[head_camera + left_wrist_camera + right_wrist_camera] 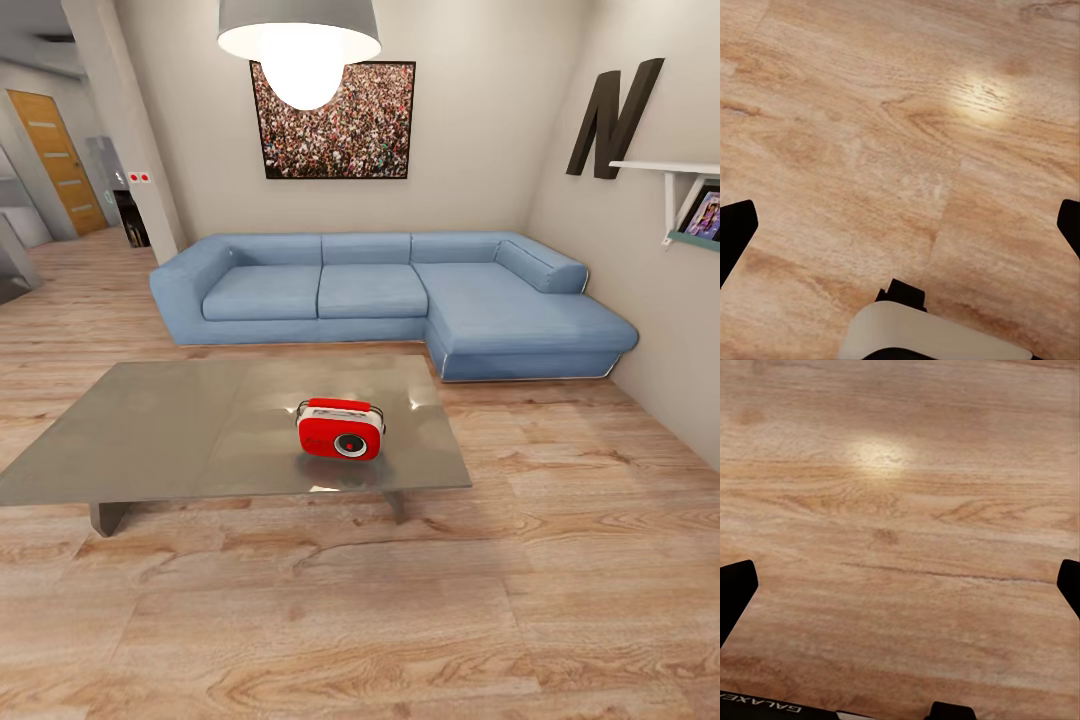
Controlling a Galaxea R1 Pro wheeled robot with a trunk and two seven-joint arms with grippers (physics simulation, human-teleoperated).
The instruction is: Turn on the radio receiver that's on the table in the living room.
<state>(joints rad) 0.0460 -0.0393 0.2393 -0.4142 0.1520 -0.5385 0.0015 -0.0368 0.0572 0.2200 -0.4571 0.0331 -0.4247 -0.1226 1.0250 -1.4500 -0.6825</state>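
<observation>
In the left wrist view, the left gripper (900, 225) has its jaws spread wide: the dark fingertips (735, 229) show at the left and right edges of the frame, well apart, with nothing between them. A pale rounded part of the robot's body (930, 334) sits at the bottom centre. In the right wrist view, the right gripper (900, 585) is likewise spread, its fingertips (735, 589) at both side edges, holding nothing.
</observation>
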